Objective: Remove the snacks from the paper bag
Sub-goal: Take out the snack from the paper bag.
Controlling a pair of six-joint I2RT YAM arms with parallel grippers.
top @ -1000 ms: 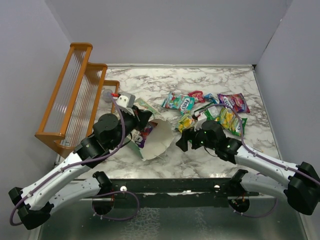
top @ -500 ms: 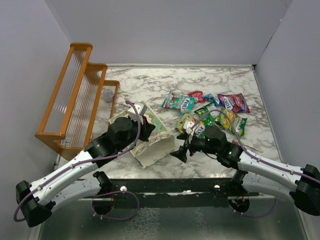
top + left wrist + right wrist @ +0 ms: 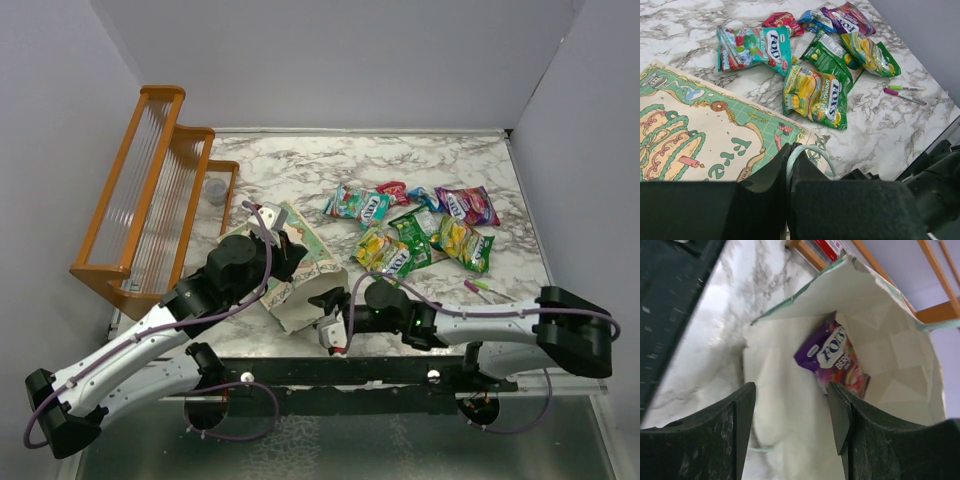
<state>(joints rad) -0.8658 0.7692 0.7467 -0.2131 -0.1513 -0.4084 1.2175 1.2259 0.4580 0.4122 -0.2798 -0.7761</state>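
The pale-green paper bag (image 3: 320, 258) lies tilted on its side on the marble table, its white mouth facing the near edge. My left gripper (image 3: 288, 262) is shut on the bag's thin loop handle (image 3: 807, 151), which is pinched between the fingers above the printed side (image 3: 700, 135). My right gripper (image 3: 330, 325) is open at the bag's mouth, its jaws wide apart. A purple snack packet (image 3: 835, 357) lies deep inside the bag (image 3: 885, 360), beyond the fingertips. Several snack packets (image 3: 420, 225) lie in a cluster on the table to the right, also in the left wrist view (image 3: 815, 92).
An orange wooden rack (image 3: 150, 190) stands along the left side. Thin pink-and-green pens (image 3: 480, 288) lie just beyond the right forearm, also in the left wrist view (image 3: 905, 92). Grey walls close in the back and both sides.
My right gripper swung left and toward the near edge, from beside the snack cluster to the bag's mouth. My left gripper shifted and the bag tipped lower, mouth toward the right gripper.
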